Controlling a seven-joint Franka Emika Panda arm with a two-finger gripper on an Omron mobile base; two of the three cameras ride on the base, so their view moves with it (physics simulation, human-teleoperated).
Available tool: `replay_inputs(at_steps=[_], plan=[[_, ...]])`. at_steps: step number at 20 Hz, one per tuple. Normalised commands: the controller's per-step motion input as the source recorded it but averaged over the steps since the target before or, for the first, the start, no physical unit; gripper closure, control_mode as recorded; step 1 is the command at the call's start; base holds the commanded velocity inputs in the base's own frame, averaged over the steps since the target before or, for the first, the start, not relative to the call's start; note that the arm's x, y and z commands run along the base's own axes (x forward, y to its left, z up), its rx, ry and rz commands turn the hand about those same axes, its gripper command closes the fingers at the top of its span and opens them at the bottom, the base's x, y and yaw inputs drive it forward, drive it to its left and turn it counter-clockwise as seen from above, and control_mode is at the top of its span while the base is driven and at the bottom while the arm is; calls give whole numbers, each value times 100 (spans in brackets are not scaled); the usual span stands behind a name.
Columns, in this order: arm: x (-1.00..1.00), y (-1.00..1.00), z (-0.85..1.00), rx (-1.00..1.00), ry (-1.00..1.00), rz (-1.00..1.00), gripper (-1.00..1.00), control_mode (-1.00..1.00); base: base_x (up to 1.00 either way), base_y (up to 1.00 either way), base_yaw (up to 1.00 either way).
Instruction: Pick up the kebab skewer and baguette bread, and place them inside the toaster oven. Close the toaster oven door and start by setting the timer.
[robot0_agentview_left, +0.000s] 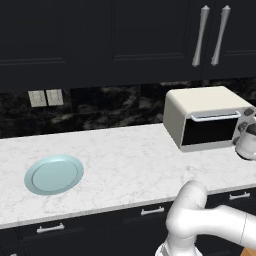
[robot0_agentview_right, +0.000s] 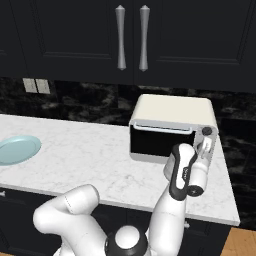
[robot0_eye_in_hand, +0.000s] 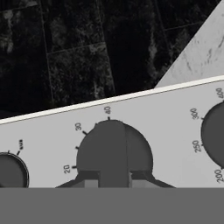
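The fingers (robot0_eye_in_hand: 113, 183) are closed tight on a dark round knob (robot0_eye_in_hand: 114, 151) on the right side of the toaster oven (robot0_agentview_right: 172, 127), which sits with its door (robot0_agentview_right: 161, 139) shut on the white surface (robot0_agentview_left: 125, 160), far from the blue plate (robot0_agentview_left: 54, 174).

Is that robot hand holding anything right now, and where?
Yes: its fingers pinch the middle timer knob on the toaster oven, gripping its sides.

Colours we are seeing

We are looking at a cream-beige toaster oven (robot0_agentview_left: 192, 102) with dark glass door (robot0_agentview_left: 208, 131), light blue plate (robot0_agentview_left: 54, 174), white grey-veined marble counter (robot0_agentview_left: 125, 160), black cabinets (robot0_agentview_left: 100, 35).
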Motion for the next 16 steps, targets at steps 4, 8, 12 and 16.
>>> replay_inputs(at_steps=[4,8,12,16], plan=[[-5,0,11,16,0,0,100,-100,0,0,0],[-3,0,9,23,0,0,100,-100,0,0,0],[-6,0,6,26,1,0,100,-100,0,0,0],[-7,0,4,27,1,-2,100,-100,0,0,0]])
